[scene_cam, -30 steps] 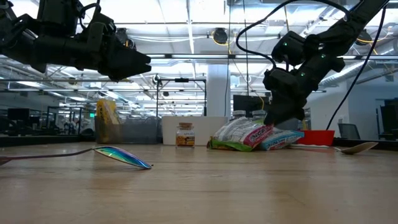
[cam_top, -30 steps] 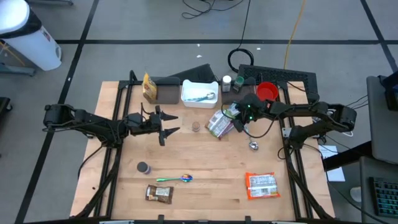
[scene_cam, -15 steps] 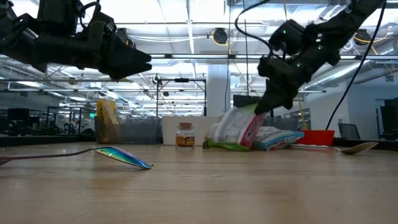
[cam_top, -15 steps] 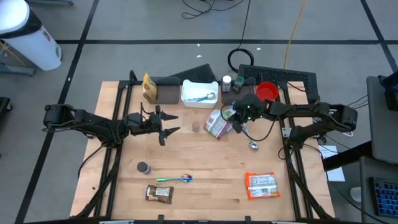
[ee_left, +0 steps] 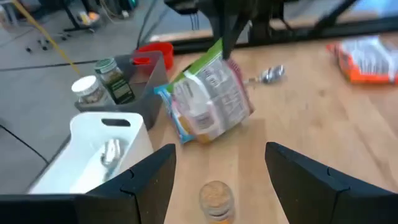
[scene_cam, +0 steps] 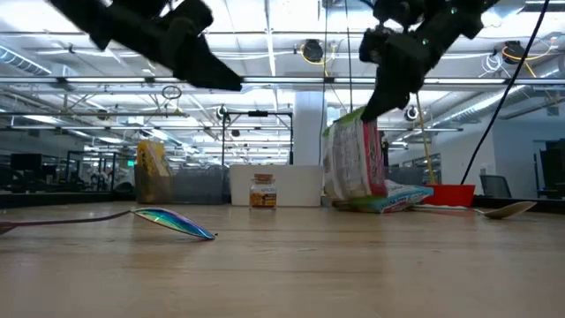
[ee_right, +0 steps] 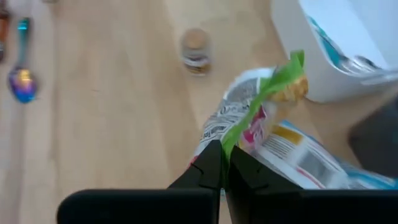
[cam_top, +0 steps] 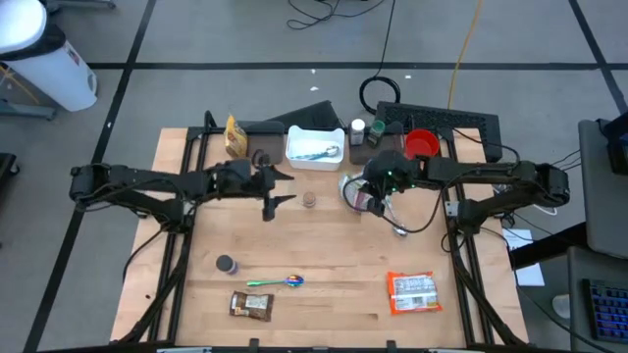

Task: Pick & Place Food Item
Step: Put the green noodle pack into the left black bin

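Only right wrist view shows right pincer (ee_right: 225, 163) pinching snack bag (ee_right: 249, 127).

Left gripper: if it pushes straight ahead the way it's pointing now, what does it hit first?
Probably the small jar, sitting between the open left gripper fingers' line. Beyond it hangs the snack bag held by the right gripper.

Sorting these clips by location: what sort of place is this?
Probably a robotics lab in an open industrial hall: a wooden table on a taped concrete floor, exposed ceiling trusses, and loose cables.
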